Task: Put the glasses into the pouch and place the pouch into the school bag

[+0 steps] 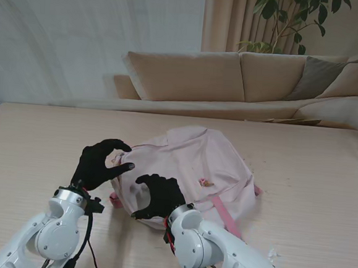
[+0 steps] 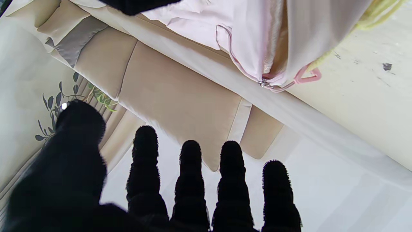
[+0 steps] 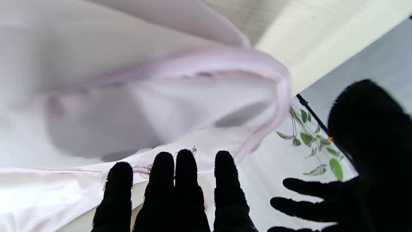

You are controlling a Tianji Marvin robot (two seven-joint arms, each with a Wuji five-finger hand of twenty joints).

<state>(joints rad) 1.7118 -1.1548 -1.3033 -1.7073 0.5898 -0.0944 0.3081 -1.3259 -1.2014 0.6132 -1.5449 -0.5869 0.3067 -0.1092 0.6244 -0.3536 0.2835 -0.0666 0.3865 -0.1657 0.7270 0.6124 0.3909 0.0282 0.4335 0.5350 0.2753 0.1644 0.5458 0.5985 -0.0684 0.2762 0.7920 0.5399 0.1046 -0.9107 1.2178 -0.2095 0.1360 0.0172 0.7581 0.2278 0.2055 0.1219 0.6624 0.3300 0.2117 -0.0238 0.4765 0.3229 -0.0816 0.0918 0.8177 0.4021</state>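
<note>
Bag (image 1: pixel 195 166), pink, lies flat on surface (image 1: pixel 312 175), just ahead of both hands. Left hand (image 1: pixel 99 163): fingers spread and curled, holding nothing, poised at bag's left edge. Right hand (image 1: pixel 157 196): fingers apart, empty, over bag's near edge; contact unclear. Zipper pull (image 2: pixel 264 83) visible in left wrist view. Glasses and pouch not identifiable.

No legible text, label or number on anything.
</note>
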